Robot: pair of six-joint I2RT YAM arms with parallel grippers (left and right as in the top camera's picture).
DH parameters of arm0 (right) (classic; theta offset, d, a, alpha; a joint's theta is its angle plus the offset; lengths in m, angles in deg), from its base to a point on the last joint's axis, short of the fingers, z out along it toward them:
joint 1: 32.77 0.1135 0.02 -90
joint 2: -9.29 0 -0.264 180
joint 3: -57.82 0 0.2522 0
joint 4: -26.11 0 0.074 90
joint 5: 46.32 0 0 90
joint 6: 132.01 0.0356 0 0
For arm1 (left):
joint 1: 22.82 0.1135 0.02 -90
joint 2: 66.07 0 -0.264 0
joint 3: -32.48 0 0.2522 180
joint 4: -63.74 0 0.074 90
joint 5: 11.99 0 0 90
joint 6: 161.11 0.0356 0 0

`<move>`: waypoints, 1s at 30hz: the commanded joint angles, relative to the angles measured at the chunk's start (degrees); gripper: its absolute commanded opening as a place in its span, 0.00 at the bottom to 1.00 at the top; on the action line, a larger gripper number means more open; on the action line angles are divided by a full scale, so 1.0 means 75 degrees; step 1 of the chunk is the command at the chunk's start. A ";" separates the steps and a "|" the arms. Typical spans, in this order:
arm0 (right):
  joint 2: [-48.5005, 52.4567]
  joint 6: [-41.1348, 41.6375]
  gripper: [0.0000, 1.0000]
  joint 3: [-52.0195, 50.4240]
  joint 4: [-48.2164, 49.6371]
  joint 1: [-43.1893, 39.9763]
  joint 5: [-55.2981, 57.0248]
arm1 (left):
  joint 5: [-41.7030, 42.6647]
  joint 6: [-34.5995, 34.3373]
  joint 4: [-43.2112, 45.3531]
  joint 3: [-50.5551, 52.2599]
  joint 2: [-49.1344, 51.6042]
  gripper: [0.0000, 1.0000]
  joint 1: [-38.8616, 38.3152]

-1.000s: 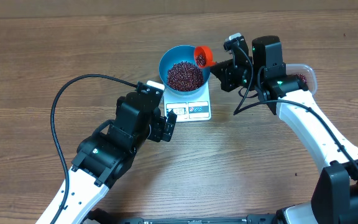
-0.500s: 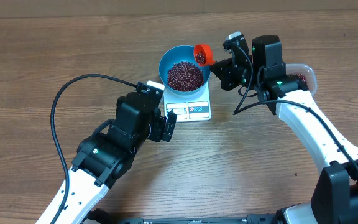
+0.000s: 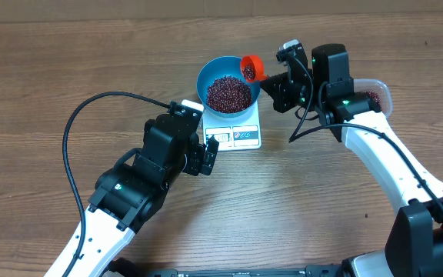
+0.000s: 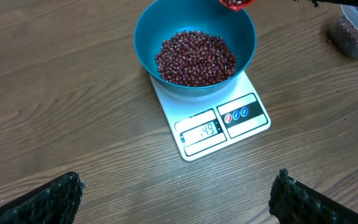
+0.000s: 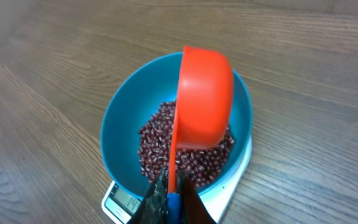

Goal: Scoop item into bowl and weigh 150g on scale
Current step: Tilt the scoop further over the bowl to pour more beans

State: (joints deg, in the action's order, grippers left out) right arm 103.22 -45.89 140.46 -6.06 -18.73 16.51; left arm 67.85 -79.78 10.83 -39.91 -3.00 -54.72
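1. Brown wood-grain table [image 3: 44,54] fills every view, with your two arms reaching over it.
2. Near the middle stands a flat white digital kitchen scale [image 3: 241,137]. A round blue plastic bowl [image 3: 203,75] sits on its platform.
3. Small dark red beans [image 3: 228,94] lie heaped in the bottom of the bowl.
4. The scale's grey display [image 4: 202,131] faces your left wrist camera. The digits are small and look like 149.
5. Your right gripper [image 5: 169,200] is pressed together on the thin handle of a small orange plastic scoop [image 5: 204,99], pinching it at the handle's end.
6. That scoop is tipped on its side above the bowl's rim, on the side toward your right arm. Its mouth is turned toward the bowl. From overhead, a few beans show inside it.
7. Your left gripper [image 4: 178,202] is spread wide, holding nothing and touching nothing. Its black fingertips [image 4: 48,199] show only in the lower corners of the left wrist view. It hovers above bare wood just beside the scale, on the display side.
8. A clear plastic tub [image 3: 383,88] of more beans sits by your right arm, well apart from the scale.
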 commanded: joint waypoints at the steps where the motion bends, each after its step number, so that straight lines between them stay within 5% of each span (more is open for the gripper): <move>1: -0.0064 -0.0329 0.04 0.0067 -0.0015 0.0076 -0.0131 | -0.0102 -0.0020 0.0017 0.0012 0.0041 0.99 -0.0044; 30: -0.0064 -0.0460 0.04 0.0067 -0.0017 0.0064 0.0332 | -0.0102 -0.0020 0.0017 0.0012 0.0041 0.99 -0.0044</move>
State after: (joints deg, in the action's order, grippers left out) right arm 103.22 -49.80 140.46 -6.45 -18.38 19.89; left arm 67.85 -79.78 10.83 -39.91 -3.00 -54.72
